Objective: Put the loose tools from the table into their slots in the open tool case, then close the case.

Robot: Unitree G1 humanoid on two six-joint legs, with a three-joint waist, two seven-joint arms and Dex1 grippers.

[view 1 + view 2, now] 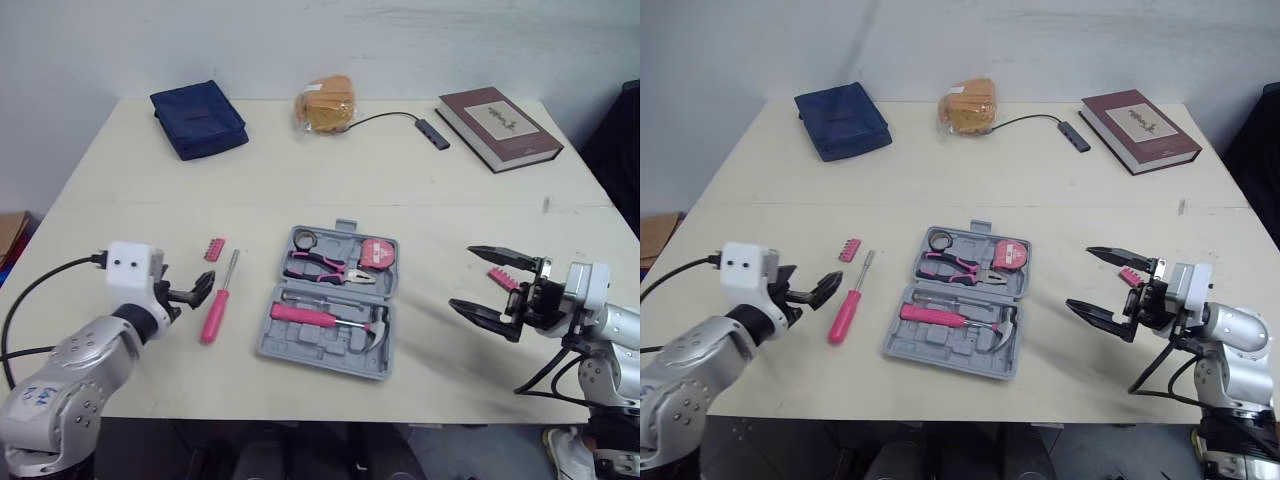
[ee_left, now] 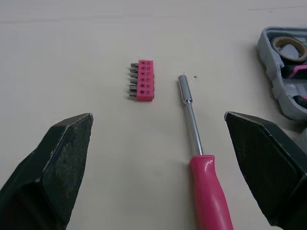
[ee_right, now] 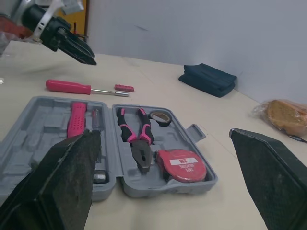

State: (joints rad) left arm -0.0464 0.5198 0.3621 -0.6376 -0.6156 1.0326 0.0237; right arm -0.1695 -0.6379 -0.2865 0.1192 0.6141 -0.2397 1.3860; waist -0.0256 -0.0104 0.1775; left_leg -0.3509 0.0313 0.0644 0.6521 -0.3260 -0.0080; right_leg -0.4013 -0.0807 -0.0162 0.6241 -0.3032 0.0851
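Left gripper (image 1: 200,291) spread wide and empty, held low over the table (image 1: 420,190), pointed at the pink-handled screwdriver (image 1: 214,305); handle within the span of the open fingers, nearer one than the other, untouched. Right gripper (image 1: 462,277) likewise wide open, holding nothing, off to the right of the tool case (image 1: 268,342) and clear of it. Looks like the very start of the job: approach to the first loose tool, nothing lifted yet. Next move, most likely: centre the left fingers on the handle, sink to the surface, close across the handle's width, then carry it over to a free recess in the case's near half with the shaft lined up to the slot. Small pink bit holder (image 1: 214,249) just beside the screwdriver's tip, apart from it, also loose. Another small pink piece (image 1: 499,277) on the table behind the right fingers, partly hidden, too small to name. Case open flat at mid-table toward the front edge, between the two arms: pliers (image 1: 320,268), tape measure (image 1: 376,253) and a roll of tape (image 1: 305,239) seated in the far half, hammer (image 1: 320,318) in the near half beside empty recesses. Pale, smooth tabletop; along the far side a dark blue pouch (image 1: 198,118), a bagged loaf (image 1: 325,105), a small hub on a cable (image 1: 432,133) and a maroon book (image 1: 498,127). Plain light wall (image 1: 300,40) behind.
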